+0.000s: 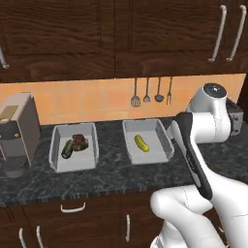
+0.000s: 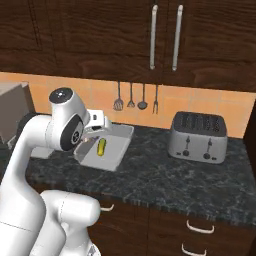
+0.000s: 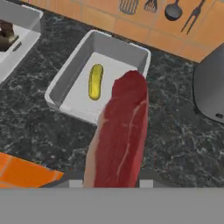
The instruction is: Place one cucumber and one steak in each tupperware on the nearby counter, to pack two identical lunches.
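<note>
My gripper (image 3: 111,181) is shut on a long red-pink steak (image 3: 120,131), which hangs above the counter (image 3: 175,131) just in front of the right tupperware (image 3: 118,46). In that tray lies a yellow-green cucumber (image 3: 95,82), also seen from the bases (image 1: 141,143) (image 2: 102,147). The fingertips show on either side of the steak. From the right base, the hand (image 2: 97,124) hovers over the far left corner of this tupperware (image 2: 114,156). The left tupperware (image 1: 72,164) holds a dark green cucumber (image 1: 67,148) and a lumpy brown steak (image 1: 80,142).
A silver four-slot toaster (image 2: 197,136) stands on the counter to the right of the trays. A grey coffee machine (image 1: 17,131) stands at the far left. Kitchen utensils (image 1: 150,92) hang on the orange tiled wall. Dark wood cabinets hang overhead.
</note>
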